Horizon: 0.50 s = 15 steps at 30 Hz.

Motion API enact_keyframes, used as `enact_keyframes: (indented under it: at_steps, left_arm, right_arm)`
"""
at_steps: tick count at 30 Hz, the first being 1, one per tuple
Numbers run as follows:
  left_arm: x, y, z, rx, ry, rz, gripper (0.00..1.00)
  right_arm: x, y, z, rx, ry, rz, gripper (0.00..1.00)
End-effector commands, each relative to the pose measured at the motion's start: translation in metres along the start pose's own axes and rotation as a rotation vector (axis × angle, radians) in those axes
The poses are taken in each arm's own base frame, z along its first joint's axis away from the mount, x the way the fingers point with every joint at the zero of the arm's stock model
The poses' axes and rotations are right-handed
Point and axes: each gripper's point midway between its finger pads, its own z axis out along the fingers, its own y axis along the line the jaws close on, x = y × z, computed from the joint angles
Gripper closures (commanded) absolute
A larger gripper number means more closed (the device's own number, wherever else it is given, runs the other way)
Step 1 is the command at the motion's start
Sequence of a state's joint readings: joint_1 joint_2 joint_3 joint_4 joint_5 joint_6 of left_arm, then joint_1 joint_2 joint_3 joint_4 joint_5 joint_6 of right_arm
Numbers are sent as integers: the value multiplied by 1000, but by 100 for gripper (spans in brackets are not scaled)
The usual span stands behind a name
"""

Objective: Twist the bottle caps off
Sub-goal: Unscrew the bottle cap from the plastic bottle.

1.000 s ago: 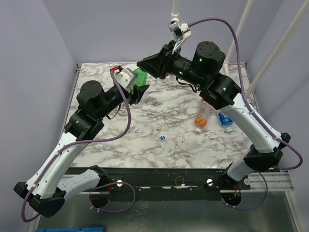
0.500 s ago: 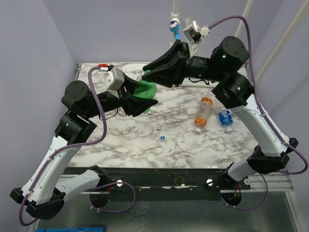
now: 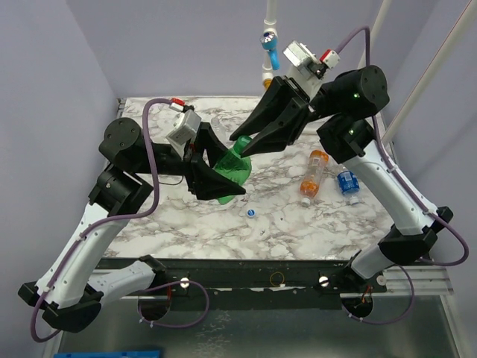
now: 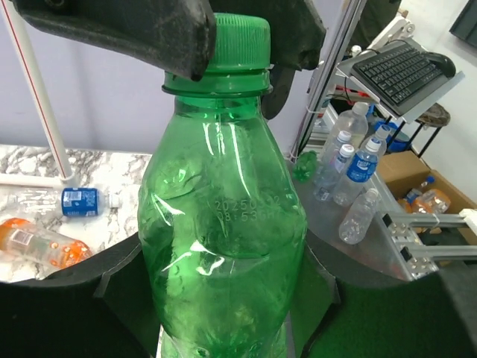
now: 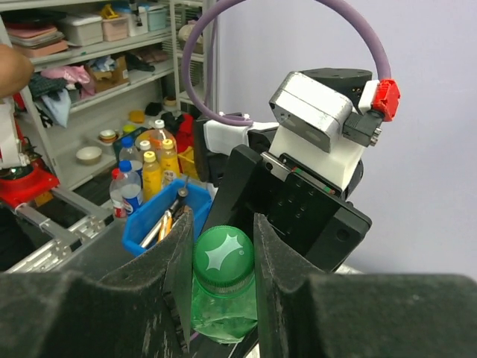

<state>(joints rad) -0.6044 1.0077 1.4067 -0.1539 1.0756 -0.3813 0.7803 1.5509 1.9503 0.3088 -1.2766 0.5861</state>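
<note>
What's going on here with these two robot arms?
The left gripper holds a green bottle up above the marble table, and the right gripper is closed on its green cap, which sits on the neck. An orange bottle and a blue-label bottle lie on the table to the right, with a small loose cap nearer the front.

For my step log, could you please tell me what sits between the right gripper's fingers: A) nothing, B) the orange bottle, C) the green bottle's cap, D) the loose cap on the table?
C: in the right wrist view the right gripper clamps the green cap from both sides.
</note>
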Motion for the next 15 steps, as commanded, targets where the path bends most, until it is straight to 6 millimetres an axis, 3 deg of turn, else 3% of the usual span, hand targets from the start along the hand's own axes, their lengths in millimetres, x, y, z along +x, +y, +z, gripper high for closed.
enact_keyframes:
  at_steps: [1,2,3,5,7,12,15]
  left_arm:
    - [-17,-12,-2,25,-40,91,100]
    - [-16,-5,-2,-4,-45,111,100]
    - [-16,0,-3,-38,-54,134,100]
    - [-11,18,-5,-122,-56,188,100]
    - [-9,43,-10,-243,-65,242,100]
    - [-14,102,-33,-557,-67,389,100]
    - [-15,128,-47,-699,-54,427,100]
  right_arm:
    - [7,1,-5,-10,29,62,94]
    - [1,-16,-5,109,-1,44,67]
    - [-5,-36,-9,241,-36,27,55]
    - [-14,-67,-22,465,-87,25,17]
    - [-19,-85,-35,610,-112,25,3]
    - [-14,-110,-54,797,-121,74,0]
    - [-6,-119,-52,863,-97,92,0]
